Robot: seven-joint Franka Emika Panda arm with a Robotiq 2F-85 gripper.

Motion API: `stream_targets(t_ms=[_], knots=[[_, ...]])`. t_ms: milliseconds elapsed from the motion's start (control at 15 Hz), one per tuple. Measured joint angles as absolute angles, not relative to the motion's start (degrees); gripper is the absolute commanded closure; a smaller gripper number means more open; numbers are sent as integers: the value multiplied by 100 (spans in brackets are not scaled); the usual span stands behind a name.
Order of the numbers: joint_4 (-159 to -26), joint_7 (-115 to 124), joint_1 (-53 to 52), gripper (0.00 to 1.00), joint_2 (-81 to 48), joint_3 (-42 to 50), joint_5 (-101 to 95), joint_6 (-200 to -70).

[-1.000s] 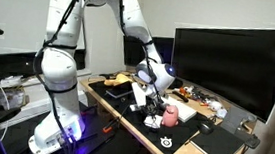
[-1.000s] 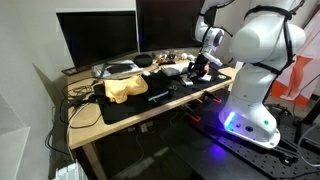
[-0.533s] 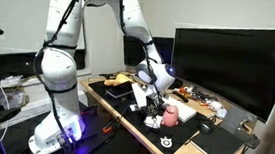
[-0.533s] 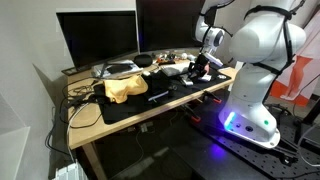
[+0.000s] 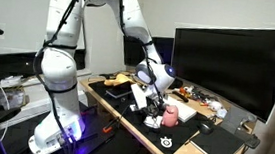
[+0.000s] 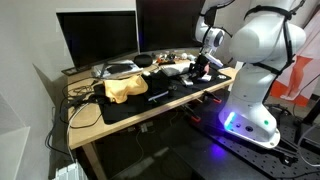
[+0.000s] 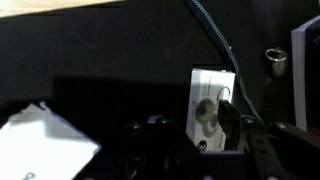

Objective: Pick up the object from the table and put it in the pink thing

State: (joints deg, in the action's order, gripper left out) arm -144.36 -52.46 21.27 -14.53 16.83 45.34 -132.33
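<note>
My gripper point(image 5: 152, 108) is low over the black desk mat point(image 5: 172, 140), just beside the small pale-pink object point(image 5: 171, 114). It also shows in an exterior view point(image 6: 197, 68), where the object is partly hidden behind it. In the wrist view the fingers point(image 7: 205, 125) are spread around a small white box point(image 7: 207, 90) printed with a round grey item. The right finger covers the box's right edge. The left finger is lost in shadow against its left edge. The pink object is out of the wrist view.
A large dark monitor point(image 5: 224, 60) stands behind the desk. A yellow cloth point(image 6: 122, 88), a mouse point(image 5: 206, 124), a dark notebook point(image 5: 217, 144) and small clutter lie around. In the wrist view a black cable point(image 7: 215, 40) and a white paper point(image 7: 45, 145) lie on the mat.
</note>
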Motion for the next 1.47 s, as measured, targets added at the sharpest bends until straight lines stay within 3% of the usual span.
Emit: stream_targets(t_ms=[200, 333, 400, 467, 600, 1467], knots=[[-14448, -5279, 2127, 60, -1452, 1682, 4534, -13233], [-14449, -5279, 2128, 70, -1452, 1681, 4534, -13233], [-14449, -5280, 2127, 87, -1452, 1681, 4534, -13233], [-14449, -5280, 2127, 95, -1452, 1680, 4534, -13233], [-14450, -5280, 2127, 99, -1452, 1679, 4534, -13233], [-14475, -5357, 2130, 99, -1301, 1676, 4536, -13211]])
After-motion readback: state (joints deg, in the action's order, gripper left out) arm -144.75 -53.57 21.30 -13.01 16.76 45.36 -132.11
